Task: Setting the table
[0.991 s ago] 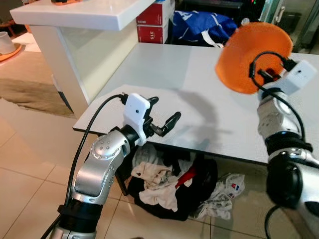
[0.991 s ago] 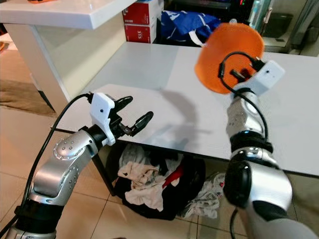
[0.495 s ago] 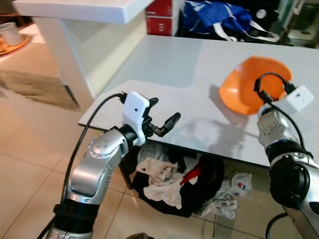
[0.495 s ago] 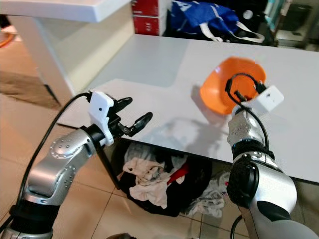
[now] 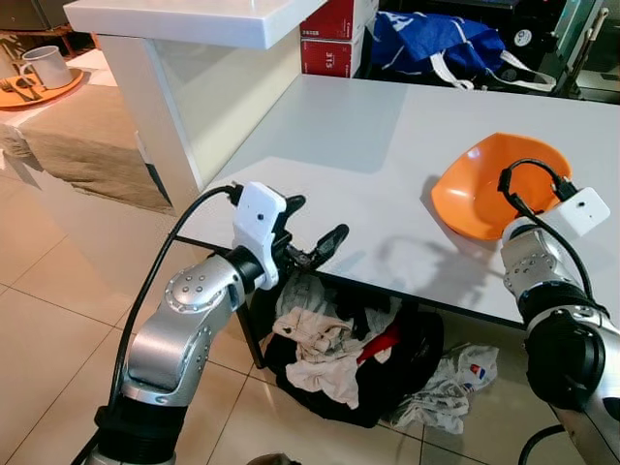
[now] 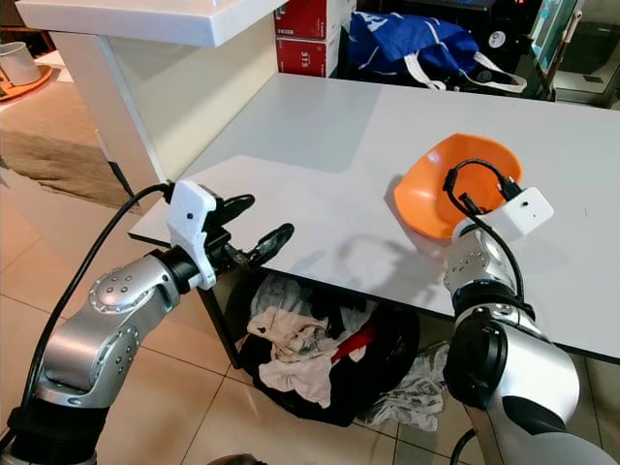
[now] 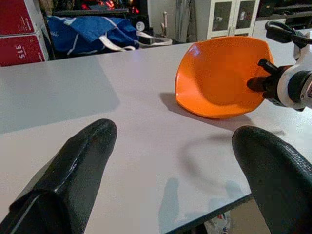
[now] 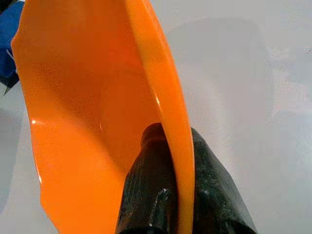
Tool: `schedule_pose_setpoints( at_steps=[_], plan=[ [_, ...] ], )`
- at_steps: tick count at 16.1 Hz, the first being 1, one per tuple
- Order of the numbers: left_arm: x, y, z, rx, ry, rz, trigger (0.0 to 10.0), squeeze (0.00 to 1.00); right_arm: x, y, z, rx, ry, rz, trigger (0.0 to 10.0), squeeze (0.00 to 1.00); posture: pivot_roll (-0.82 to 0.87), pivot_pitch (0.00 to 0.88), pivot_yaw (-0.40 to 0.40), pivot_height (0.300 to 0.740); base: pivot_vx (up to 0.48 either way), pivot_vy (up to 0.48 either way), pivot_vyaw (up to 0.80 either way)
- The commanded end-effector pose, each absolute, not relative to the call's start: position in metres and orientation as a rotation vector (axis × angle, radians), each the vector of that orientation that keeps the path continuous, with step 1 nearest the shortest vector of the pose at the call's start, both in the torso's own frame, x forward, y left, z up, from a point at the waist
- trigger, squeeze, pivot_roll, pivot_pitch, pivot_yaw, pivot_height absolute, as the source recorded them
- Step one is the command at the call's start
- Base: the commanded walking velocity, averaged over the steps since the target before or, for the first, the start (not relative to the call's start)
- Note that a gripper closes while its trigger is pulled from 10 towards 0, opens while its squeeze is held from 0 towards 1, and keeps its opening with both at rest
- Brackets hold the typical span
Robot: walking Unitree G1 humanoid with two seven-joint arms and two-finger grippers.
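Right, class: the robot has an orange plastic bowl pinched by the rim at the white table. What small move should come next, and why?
Probably lower the right gripper a touch, then let go. Its black fingers clamp the rim of the orange plastic bowl, which sits tilted on the white table, its held edge raised.

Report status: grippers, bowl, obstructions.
Right gripper shut on orange bowl, tilted low over white table. Left gripper open at table edge. Nothing blocking.
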State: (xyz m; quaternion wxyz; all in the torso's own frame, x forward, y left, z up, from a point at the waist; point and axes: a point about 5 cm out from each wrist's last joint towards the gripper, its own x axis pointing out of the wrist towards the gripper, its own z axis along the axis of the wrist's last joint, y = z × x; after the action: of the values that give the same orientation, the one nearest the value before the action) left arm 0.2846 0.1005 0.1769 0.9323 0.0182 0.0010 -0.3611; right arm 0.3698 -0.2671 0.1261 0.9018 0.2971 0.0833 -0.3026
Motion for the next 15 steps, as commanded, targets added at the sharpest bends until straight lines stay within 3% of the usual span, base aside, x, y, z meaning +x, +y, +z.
schedule_pose_setpoints(
  at_steps=[1, 2, 7, 11, 15],
  plan=[
    [0.283, 0.102, 0.18, 0.046, -0.003, -0.738, 10.0, 0.0, 0.361, -0.269, 0.108, 0.57, 0.259, -0.657, 4.3, 0.0, 0.11, 0.0, 0.09, 0.74, 0.0, 0.0, 0.0],
    [0.282, 0.102, 0.18, 0.045, 0.0, -0.738, 10.0, 0.0, 0.359, -0.268, 0.105, 0.532, 0.277, -0.654, 10.0, 0.0, 0.11, 0.0, 0.089, 0.74, 0.0, 0.0, 0.0],
    [0.28, 0.092, 0.179, -0.032, 0.028, -0.777, 10.0, 0.0, 0.355, -0.261, 0.094, 0.335, 0.342, -0.595, 10.0, 0.0, 0.11, 0.0, 0.083, 0.74, 0.0, 0.0, 0.0],
    [0.271, 0.074, 0.173, -0.057, 0.124, -0.967, 10.0, 0.0, 0.349, -0.261, 0.083, 0.357, 0.379, -0.615, 10.0, 0.0, 0.11, 0.0, 0.098, 0.74, 0.0, 0.0, 0.0],
    [0.273, 0.068, 0.182, -0.078, 0.121, -1.011, 10.0, 0.0, 0.344, -0.261, 0.074, 0.397, 0.407, -0.64, 10.0, 0.0, 0.1, 0.0, 0.107, 0.74, 0.0, 0.0, 0.0]
  ],
)
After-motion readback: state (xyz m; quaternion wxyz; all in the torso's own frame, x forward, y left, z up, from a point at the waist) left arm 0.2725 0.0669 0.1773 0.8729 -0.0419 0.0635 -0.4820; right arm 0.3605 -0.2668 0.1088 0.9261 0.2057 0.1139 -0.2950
